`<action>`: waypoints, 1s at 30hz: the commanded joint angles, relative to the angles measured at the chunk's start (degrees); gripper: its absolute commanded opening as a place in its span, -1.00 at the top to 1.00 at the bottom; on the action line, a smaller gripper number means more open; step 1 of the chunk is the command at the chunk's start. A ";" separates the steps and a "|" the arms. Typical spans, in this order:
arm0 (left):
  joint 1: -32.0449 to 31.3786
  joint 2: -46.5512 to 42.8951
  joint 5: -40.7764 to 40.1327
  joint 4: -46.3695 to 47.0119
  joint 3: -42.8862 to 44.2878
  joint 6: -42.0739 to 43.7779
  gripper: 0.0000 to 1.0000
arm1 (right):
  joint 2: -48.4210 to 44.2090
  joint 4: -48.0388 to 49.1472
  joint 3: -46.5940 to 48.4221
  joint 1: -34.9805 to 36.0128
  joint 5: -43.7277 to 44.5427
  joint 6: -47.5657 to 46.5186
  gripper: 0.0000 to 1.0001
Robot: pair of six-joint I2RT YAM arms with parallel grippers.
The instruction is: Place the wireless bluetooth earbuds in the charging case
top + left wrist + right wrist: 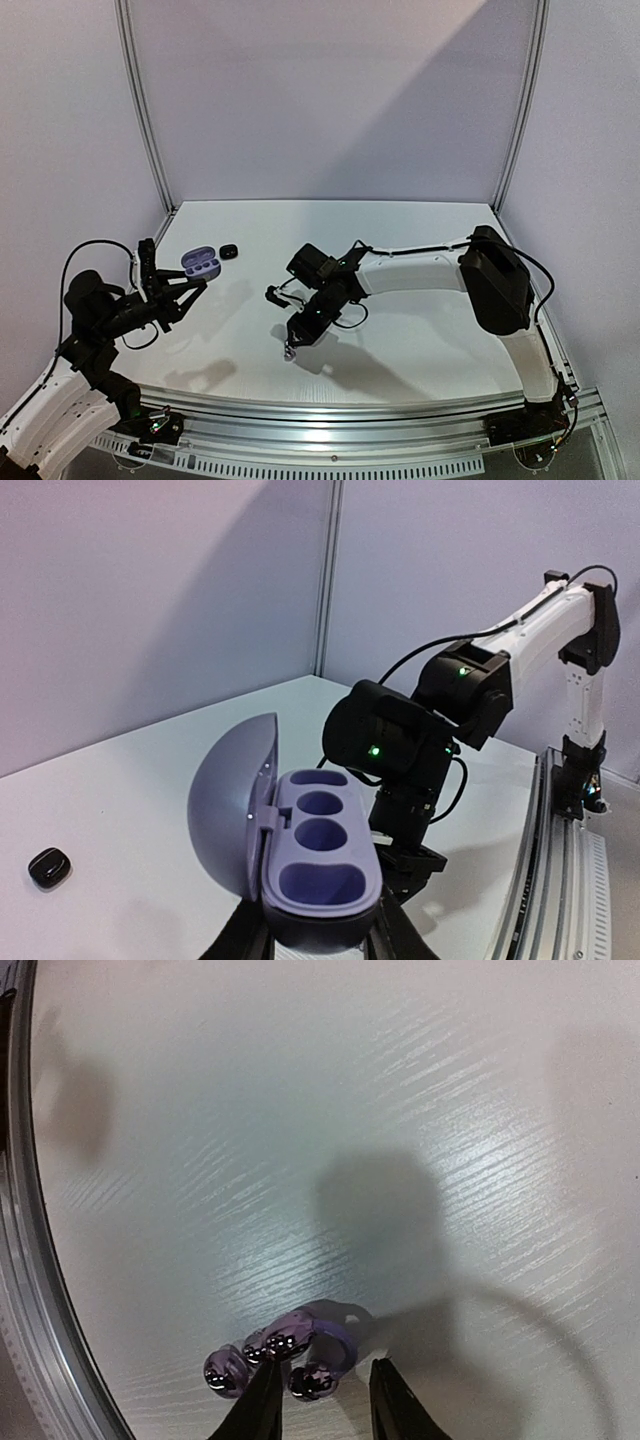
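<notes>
The right pincer (322, 1405) is pointing down at the counter (300, 1110), its jaws standing narrowly apart. The purple earbuds (285, 1348), a small cluster with glossy rounded tips, are sitting right at the fingertips; one part is reaching into the gap and lying against the finger at 7 o'clock in the wrist view, while the other finger is showing no contact with it. Whether the cluster is one piece or two, and whether it is resting on the counter, I cannot tell. In the top view this pincer (292, 342) is hanging near the middle of the counter, a little toward 6 o'clock, with a small speck at its tip.

The left pincer (320, 940) is gripping the purple case (320, 865) from below, one finger on each side of the base. The case is standing open, its lid (235, 800) swung back toward 9 o'clock in the wrist view, and its round wells are showing empty. In the top view the case (200, 263) is sitting toward 10 o'clock of the counter, well apart from the right pincer and the earbuds.

A small black rounded block is lying on the counter just beside the case, at its 2 o'clock in the top view, touching neither pincer.
</notes>
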 commanded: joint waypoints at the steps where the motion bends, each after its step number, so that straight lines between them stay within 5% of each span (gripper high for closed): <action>1: 0.73 -0.57 0.23 0.97 -1.00 0.46 1.00 | 1.12 -0.03 1.68 0.34 -2.12 0.59 0.41; 22: 0.71 -0.83 -0.55 1.24 -1.17 0.27 1.00 | 3.75 -5.98 7.49 1.25 6.72 2.85 0.58; 30: 0.74 -0.65 -0.48 1.06 -1.09 0.25 1.00 | 4.48 -5.34 8.60 1.28 5.30 4.53 0.44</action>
